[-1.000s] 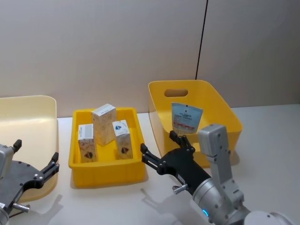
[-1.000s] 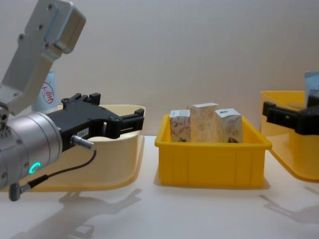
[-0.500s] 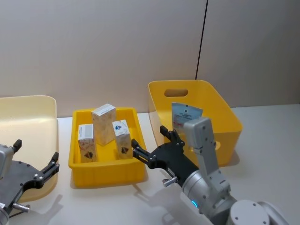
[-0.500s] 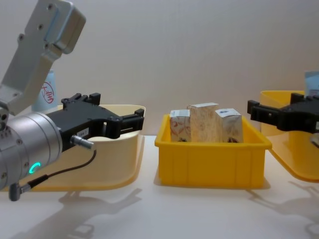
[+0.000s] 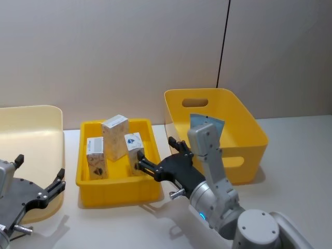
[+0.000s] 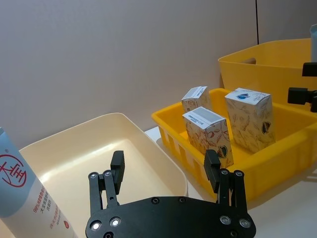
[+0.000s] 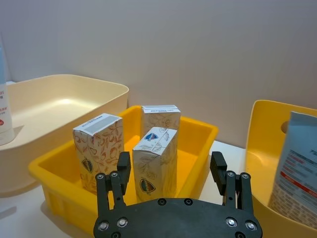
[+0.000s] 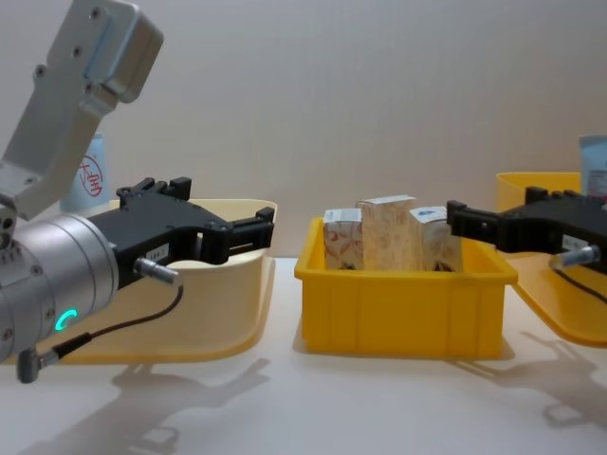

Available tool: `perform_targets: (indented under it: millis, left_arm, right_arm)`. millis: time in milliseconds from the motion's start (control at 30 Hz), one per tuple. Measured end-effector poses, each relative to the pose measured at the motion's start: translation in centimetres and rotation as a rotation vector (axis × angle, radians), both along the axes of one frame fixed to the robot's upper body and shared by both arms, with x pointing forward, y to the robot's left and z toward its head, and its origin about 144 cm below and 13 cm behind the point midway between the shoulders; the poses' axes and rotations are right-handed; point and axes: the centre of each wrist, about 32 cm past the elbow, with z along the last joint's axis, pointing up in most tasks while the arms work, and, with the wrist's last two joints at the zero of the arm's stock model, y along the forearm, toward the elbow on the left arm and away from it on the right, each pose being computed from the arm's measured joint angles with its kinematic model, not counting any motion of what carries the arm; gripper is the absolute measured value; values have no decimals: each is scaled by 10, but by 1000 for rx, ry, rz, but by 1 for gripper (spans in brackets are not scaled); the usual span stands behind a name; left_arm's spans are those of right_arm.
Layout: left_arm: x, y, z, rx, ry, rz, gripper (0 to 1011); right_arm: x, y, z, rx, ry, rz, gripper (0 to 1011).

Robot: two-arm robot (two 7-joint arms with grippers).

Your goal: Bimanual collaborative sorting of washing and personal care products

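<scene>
Three patterned cartons stand upright in the yellow tray (image 5: 119,193): a tall one (image 5: 114,136), a left one (image 5: 96,158) and a right one (image 5: 135,149). My right gripper (image 5: 155,154) is open at the tray's right front corner. Its fingers point at the right carton (image 7: 154,163), which stands just ahead of them, untouched. A pale blue tube (image 5: 213,123) leans inside the deep yellow bin (image 5: 249,129), partly hidden by my right arm. The pale bottle with red characters (image 6: 20,193) stands inside the cream bin (image 5: 31,129). Low at the left, my left gripper (image 5: 40,167) is open and holds nothing.
The cream bin (image 8: 228,284) sits left of the tray (image 8: 398,303) and the deep yellow bin stands to its right, all close together. A plain wall runs behind them. White tabletop lies free in front of the containers.
My right gripper has swung left, from in front of the deep yellow bin to the tray's right front corner near the right carton. The left arm has not moved.
</scene>
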Motion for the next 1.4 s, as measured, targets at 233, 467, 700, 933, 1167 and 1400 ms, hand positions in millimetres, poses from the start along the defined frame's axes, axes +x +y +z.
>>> perform_targets:
  millis: [233, 467, 700, 933, 1167, 1400]
  left_arm:
    - [0, 0, 0, 0, 0, 0, 1000]
    - [0, 0, 0, 0, 0, 0, 1000]
    - [0, 0, 0, 0, 0, 0, 1001]
    - [0, 0, 0, 0, 0, 0, 1000]
    - [0, 0, 0, 0, 0, 0, 1000]
    - [0, 0, 0, 0, 0, 0, 1000]
  right_arm:
    - [12, 5, 0, -13, 9, 26, 1001]
    - [21, 10, 0, -26, 18, 41, 1001]
    - [30, 16, -1, -44, 31, 28, 1001]
    - [36, 21, -2, -60, 40, 15, 1001]
    - [44, 26, -2, -77, 49, 13, 1001]
    - [50, 28, -2, -89, 57, 12, 1001]
